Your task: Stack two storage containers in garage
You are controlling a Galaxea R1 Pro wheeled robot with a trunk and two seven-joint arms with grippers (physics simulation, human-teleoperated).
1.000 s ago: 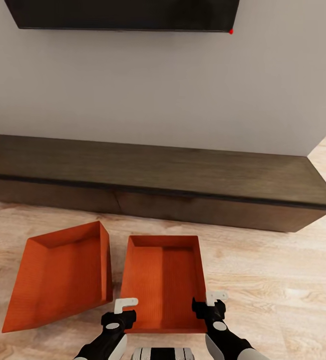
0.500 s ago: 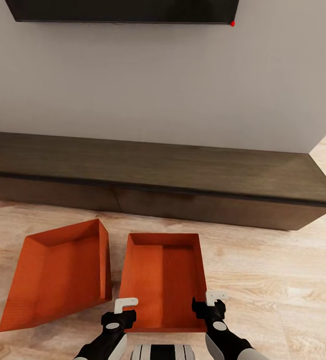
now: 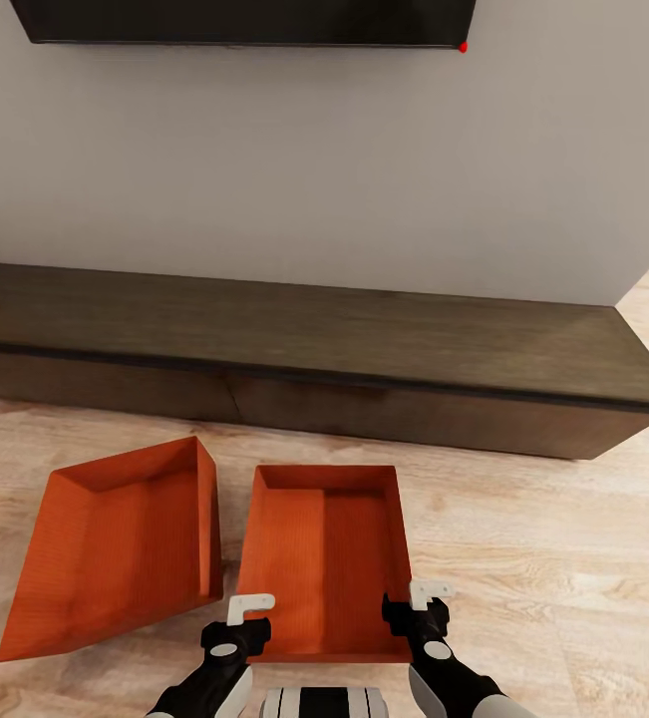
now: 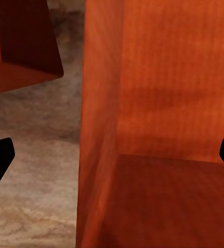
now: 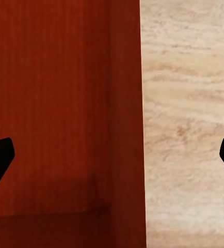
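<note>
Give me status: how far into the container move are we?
Early. Done: nothing moved; both bins sit on the living room's wood floor before the bench. In hand: open left gripper and right gripper straddle the nearer container's side walls, ungrasped. Left: lift, carry both, including the tilted container, then stack.

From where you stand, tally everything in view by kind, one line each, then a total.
Orange-red storage containers: 2, one angled at left, one between the grippers
Grippers: 2, left gripper, right gripper, both open
Dark-brown bench: 1
Black wall screen: 1
Total: 6
</note>
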